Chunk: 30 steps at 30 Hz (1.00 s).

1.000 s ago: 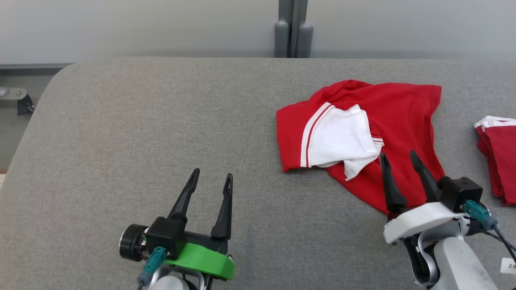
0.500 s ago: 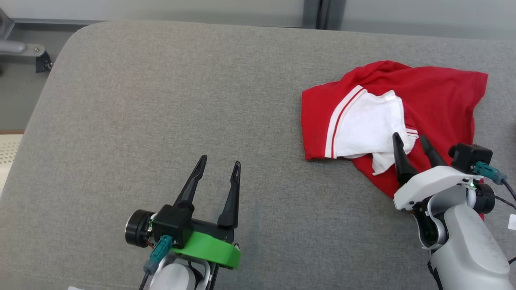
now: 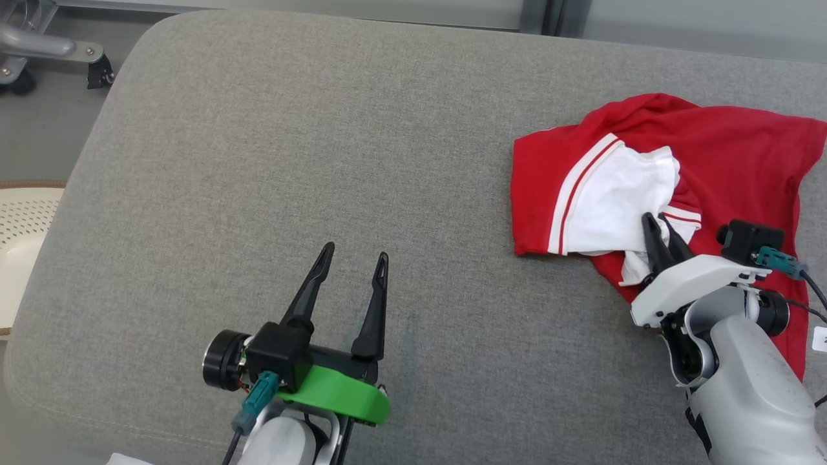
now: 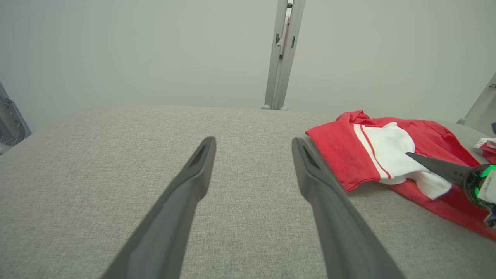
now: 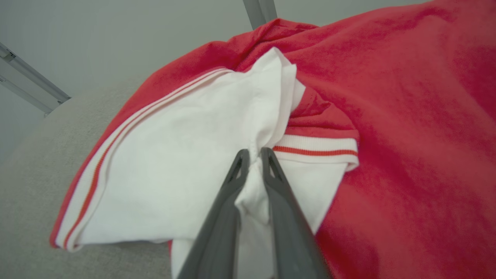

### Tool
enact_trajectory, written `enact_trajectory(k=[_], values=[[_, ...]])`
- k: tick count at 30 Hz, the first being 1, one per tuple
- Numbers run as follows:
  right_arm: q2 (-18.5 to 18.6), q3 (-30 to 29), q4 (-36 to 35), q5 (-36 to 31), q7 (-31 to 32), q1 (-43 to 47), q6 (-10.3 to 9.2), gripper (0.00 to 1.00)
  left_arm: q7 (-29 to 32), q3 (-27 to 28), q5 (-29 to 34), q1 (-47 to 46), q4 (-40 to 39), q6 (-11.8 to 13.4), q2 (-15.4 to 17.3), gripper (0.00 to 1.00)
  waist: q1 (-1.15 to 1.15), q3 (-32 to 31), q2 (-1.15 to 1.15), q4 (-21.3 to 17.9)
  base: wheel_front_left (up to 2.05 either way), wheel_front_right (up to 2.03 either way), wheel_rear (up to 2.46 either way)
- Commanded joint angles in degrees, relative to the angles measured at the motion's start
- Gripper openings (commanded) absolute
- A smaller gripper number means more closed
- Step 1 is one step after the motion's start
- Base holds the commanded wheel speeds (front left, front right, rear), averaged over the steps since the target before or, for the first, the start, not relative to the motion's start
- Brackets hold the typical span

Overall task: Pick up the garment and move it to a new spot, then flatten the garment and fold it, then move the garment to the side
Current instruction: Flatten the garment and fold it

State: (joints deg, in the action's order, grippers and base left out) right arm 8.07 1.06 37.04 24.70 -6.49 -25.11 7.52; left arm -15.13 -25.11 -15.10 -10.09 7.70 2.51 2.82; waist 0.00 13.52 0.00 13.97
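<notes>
- Closure is the change: the jaws of the right gripper (image 3: 654, 221) stood spread above the cloth a second ago, were narrower half a second ago, and are now pressed nearly together.
- Pinched between them, clearest in the right wrist view, is a raised fold of the white sleeve panel (image 5: 186, 147), with cloth bunched in the narrow gap between the fingertips.
- Just beside the pinch lies the cuff with its red-and-white striped trim (image 5: 316, 149), which is not in the grip.
- The crumpled red short-sleeved jersey garment (image 3: 730, 148) lies on the right part of the grey fabric-covered tabletop (image 3: 323, 129), with nothing lifted clear yet.
- The head camera has swung between pictures, so the garment's drift across that view is no move of the garment.
- The left gripper (image 3: 357, 252) hangs over bare tabletop well apart from the garment, its jaws spread and holding nothing, as before.
- Judgement: the grasp for the first step looks made, so lifting and carrying to a new spot comes next.
- Risk: only a thin sleeve layer is held, so the rest may drag or the fold may slip out.
</notes>
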Motion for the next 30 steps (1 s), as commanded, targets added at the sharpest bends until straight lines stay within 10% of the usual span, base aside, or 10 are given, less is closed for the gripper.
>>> enact_trajectory(k=[1,30], values=[[0.42,0.58,0.37,0.56,-0.65,-0.64,-0.07,0.00,0.00,0.10,-0.49,-0.67,0.08,0.19,0.17,1.00,0.00,-0.12,0.00,-0.17,0.00,0.00,0.00],[-0.24,26.44,-14.84,-2.85,0.28,-4.32,-0.07,0.00,0.01,-1.06,-1.48,2.29,0.53,-0.05,0.17,1.00,0.00,-5.23,0.00,3.88,0.00,0.00,0.00]])
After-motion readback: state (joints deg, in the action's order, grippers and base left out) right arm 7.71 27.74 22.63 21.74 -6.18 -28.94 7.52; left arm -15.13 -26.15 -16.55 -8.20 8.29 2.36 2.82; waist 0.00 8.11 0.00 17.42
